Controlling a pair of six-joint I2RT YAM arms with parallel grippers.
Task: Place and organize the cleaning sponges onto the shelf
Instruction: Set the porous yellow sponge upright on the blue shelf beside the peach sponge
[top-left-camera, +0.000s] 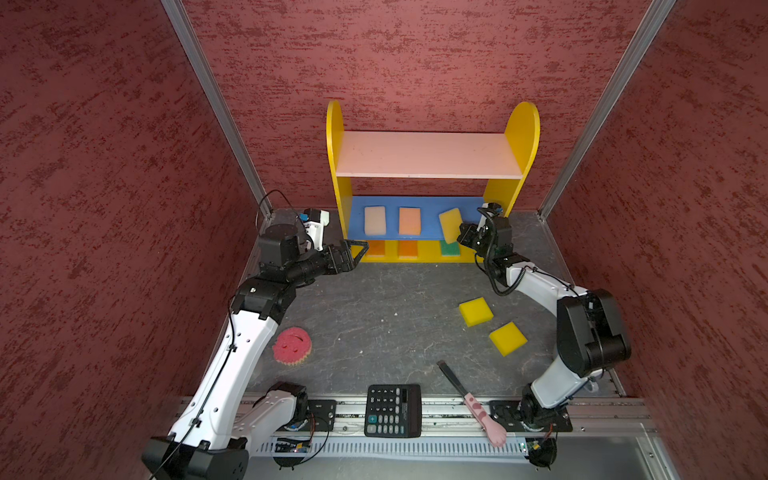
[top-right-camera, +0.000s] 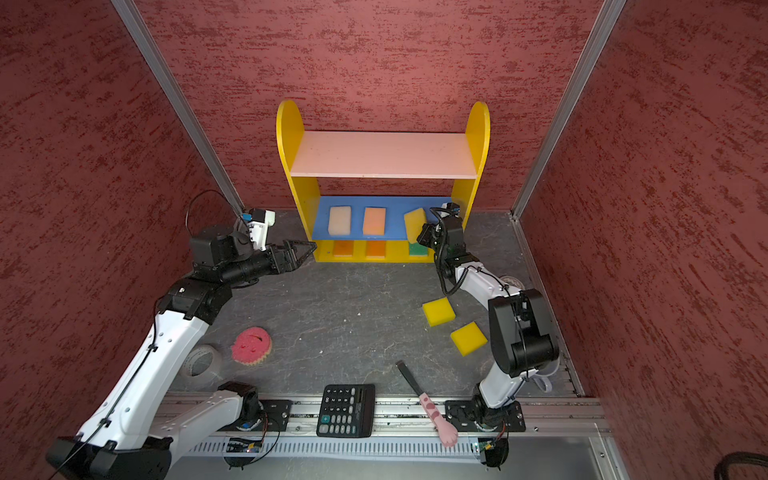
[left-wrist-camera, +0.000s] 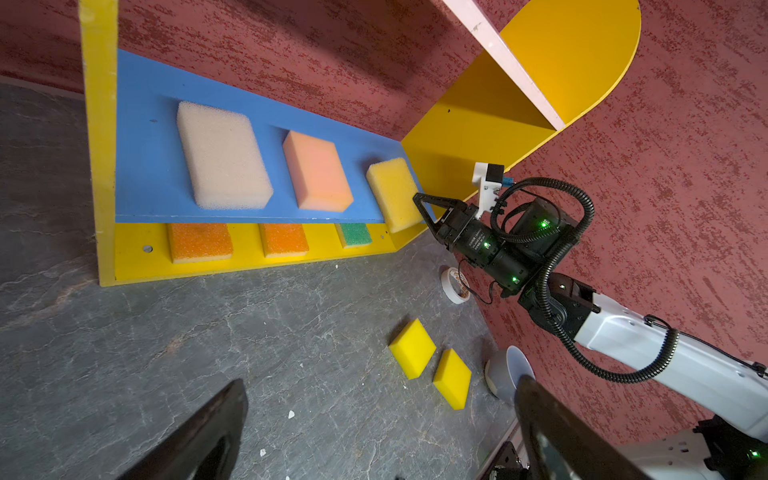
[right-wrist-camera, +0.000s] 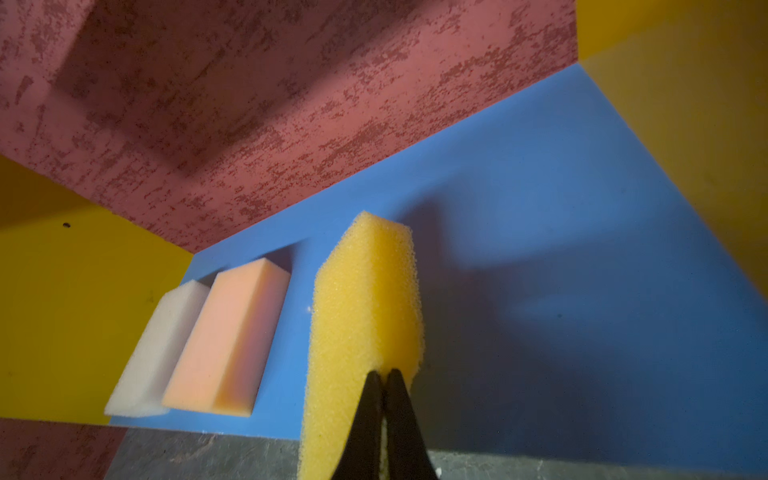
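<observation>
Two yellow sponges (top-left-camera: 476, 311) (top-left-camera: 508, 338) are lying near the surface's (top-left-camera: 374, 311) right edge, with the pink round sponge (top-left-camera: 291, 345) sitting towards its left edge. I'm seeing my left jaws gaping wide and gripping nothing by the shelf's (top-left-camera: 428, 156) front left corner. My right jaws are pinching a tilted yellow sponge (top-left-camera: 449, 224) tight at the blue board's (top-left-camera: 430, 224) right end, beside the peach sponge (top-left-camera: 409, 221) and cream sponge (top-left-camera: 375, 224).

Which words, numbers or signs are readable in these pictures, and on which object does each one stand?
"+": on the teal key of the calculator, seen in both top views.
Other calculator keys: white marks, too small to read.
Tape roll: orange print, too blurred to read.
Black housing behind the right gripper: small white print, unreadable.
Nothing else shows any text.
</observation>
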